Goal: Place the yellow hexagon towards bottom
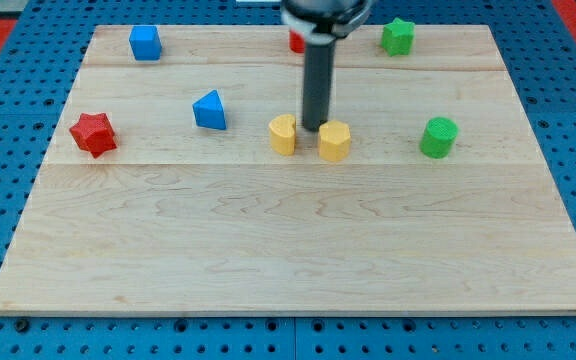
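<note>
The yellow hexagon (335, 140) sits near the middle of the wooden board (288, 250). A second yellow block (283, 134), rounded with a notch, lies just to its left. My tip (315, 127) is at the end of the dark rod, between the two yellow blocks and slightly above them in the view, close to the hexagon's upper left edge.
A blue triangle (209, 110) and a red star (93, 134) lie at the view's left. A blue cube (145, 43) is at the top left. A green cylinder (438, 137) is at the right, a green star (398, 36) at the top right. A red block (296, 42) is partly hidden behind the rod.
</note>
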Robot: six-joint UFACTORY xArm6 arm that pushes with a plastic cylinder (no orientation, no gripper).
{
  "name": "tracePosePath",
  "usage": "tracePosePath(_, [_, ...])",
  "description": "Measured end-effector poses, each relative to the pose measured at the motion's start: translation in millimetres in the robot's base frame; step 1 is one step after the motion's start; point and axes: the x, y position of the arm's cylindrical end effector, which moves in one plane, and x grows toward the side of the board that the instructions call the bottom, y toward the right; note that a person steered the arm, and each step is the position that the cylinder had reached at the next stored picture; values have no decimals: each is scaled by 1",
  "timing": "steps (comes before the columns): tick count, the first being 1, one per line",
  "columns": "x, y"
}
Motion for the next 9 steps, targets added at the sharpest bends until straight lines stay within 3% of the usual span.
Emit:
tracePosePath(1, [46,-1])
tracePosePath(5, [-47,14])
tracePosePath(9, [-63,14])
